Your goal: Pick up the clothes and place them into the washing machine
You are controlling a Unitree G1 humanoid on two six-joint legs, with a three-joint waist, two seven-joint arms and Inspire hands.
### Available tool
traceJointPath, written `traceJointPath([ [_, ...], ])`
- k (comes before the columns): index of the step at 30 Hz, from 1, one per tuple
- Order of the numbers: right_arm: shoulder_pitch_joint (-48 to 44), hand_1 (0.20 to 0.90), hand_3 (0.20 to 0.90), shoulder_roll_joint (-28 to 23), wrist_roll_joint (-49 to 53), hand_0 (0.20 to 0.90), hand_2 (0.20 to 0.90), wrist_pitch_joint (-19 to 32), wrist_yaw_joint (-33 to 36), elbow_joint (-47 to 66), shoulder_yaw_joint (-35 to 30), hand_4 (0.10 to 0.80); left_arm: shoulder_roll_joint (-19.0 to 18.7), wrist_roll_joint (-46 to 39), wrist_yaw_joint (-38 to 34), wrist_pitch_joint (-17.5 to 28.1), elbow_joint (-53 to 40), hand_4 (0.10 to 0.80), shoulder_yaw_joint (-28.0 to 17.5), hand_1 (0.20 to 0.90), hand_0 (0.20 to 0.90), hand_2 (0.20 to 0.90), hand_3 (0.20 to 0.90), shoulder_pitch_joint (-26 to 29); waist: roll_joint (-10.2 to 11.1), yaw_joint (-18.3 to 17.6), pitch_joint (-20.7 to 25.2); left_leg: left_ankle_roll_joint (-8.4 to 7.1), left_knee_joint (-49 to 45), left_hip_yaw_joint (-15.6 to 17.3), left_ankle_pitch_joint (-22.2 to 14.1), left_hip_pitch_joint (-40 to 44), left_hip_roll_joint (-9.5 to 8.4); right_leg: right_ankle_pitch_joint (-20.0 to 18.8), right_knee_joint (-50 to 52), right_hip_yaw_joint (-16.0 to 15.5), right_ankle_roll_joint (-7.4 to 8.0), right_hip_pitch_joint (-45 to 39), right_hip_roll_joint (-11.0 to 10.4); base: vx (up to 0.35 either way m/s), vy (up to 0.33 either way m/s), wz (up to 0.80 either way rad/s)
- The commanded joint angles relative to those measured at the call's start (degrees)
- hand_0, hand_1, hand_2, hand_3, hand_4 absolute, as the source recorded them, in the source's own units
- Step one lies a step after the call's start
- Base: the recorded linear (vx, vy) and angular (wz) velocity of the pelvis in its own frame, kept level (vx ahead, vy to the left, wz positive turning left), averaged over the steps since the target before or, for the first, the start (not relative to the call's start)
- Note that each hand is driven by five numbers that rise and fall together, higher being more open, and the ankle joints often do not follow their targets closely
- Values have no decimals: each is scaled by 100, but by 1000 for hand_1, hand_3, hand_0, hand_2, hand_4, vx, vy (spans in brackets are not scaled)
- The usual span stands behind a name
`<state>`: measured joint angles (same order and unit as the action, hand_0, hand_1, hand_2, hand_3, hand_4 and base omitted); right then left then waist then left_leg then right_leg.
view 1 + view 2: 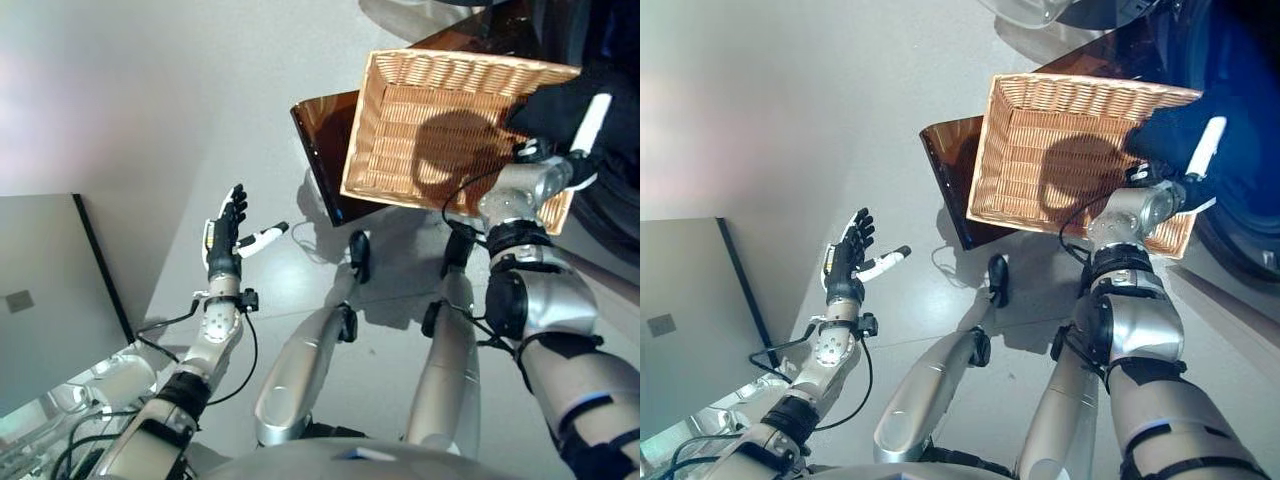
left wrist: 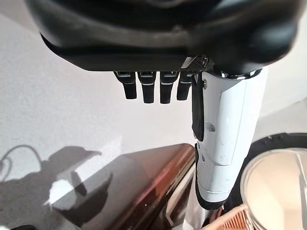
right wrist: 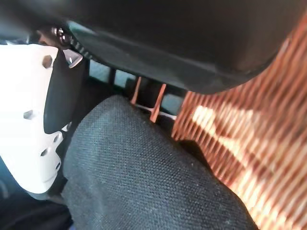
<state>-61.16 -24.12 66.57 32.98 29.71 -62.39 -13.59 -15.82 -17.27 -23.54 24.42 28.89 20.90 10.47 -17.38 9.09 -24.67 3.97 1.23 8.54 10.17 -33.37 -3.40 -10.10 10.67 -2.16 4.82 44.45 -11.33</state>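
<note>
Two hands are out in front of the robot, well apart from each other. Its right hand reaches to the right-hand side of a wicker basket, where a piece of dark clothing is bunched at the basket's right-hand corner. In the right wrist view that black cloth fills the space just past the palm, with the white-covered thumb lying against one side of it and the orange weave of the basket behind. The fingers themselves are buried behind the cloth, so I cannot tell whether they are closed on it or merely resting there.

The basket is tilted, its inside bare apart from a round shadow on the weave. It sits over a glossy brown panel that lies on the grey floor. Beyond the cloth, at the upper right, is the dark blue round opening of the washing machine.

Its left hand is raised over open floor, fingers straight and spread, white-covered thumb sticking out sideways, holding nothing. A grey cabinet stands at the far left.
</note>
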Motion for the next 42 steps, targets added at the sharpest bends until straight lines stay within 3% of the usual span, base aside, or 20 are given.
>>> traceJointPath([
  [1,-121,200,200,-696,-75,200,200,717,-303,680,284,300,-16,-198,62,560,-85,800,-88,900,900,900,900,-270,-187,56,665,-731,-372,-269,-437,-167,117,591,-34,182,135,-483,-210,55,-1,0],
  [6,-410,200,200,-1268,-330,200,200,801,-153,992,378,300,-108,-235,162,609,-114,800,-157,900,900,900,900,-426,-297,70,801,-745,-366,-265,-467,-85,64,648,39,243,146,-497,-220,53,5,-3],
  [7,-689,200,200,-1824,-558,200,200,793,-23,1108,552,300,-198,-273,213,648,-112,800,-235,900,900,900,900,-513,-349,84,884,-754,-331,-252,-458,-56,46,663,63,271,159,-483,-246,39,17,-2],
  [9,-901,200,200,-2086,-653,200,200,805,69,1166,674,300,-209,-291,229,664,-137,800,-244,900,900,900,900,-554,-388,91,909,-757,-310,-250,-447,-48,37,673,103,289,163,-450,-249,36,21,-1],
  [10,-1270,200,200,-2638,-844,200,200,825,198,1297,877,300,-328,-300,248,692,-209,800,-292,900,900,900,900,-699,-423,117,999,-771,-243,-257,-430,-3,10,703,143,317,177,-431,-264,0,0,0],
  [13,-1744,200,200,-3110,-1030,200,200,854,442,1390,1270,300,-385,-298,234,683,-319,800,-335,900,900,900,900,-839,-527,147,1074,-772,-89,-246,-379,49,-3,752,261,385,190,-319,-266,41,44,1],
  [14,-1830,466,466,-3124,-1128,466,466,842,555,1427,1366,490,-362,-283,222,671,-302,800,-317,900,900,900,900,-865,-561,138,1082,-771,-46,-233,-360,71,-6,770,324,416,192,-268,-261,37,40,-11],
  [15,-1827,900,900,-3140,-1207,900,900,772,615,1351,1456,800,-375,-276,215,651,-244,800,-307,900,900,900,900,-858,-563,128,1089,-766,-25,-221,-358,92,-9,778,341,430,189,-245,-247,18,11,-14],
  [24,-1346,900,900,-2475,-1223,900,900,252,392,548,1323,800,-157,-378,275,604,-17,800,-174,900,900,900,900,-803,-642,89,1053,-737,-36,-157,-388,153,28,777,338,421,172,-273,-190,11,-4,-1],
  [28,-980,900,900,-1721,-1049,900,900,121,170,193,1202,800,-23,-468,312,529,184,800,-104,900,900,900,900,-674,-582,44,952,-728,-66,-142,-397,166,48,735,303,385,143,-344,-145,-11,-12,-4],
  [32,-766,900,900,-1333,-953,900,900,161,188,111,1004,800,-31,-466,318,508,250,800,-118,900,900,900,900,-624,-524,0,873,-723,-107,-147,-412,162,50,713,271,370,129,-388,-139,0,0,0],
  [42,-575,900,900,-1053,-1004,900,900,83,224,-11,925,800,-63,-368,281,521,220,800,-198,900,900,900,900,-621,-439,29,818,-705,-182,-149,-434,114,57,701,215,356,116,-434,-146,0,0,0],
])
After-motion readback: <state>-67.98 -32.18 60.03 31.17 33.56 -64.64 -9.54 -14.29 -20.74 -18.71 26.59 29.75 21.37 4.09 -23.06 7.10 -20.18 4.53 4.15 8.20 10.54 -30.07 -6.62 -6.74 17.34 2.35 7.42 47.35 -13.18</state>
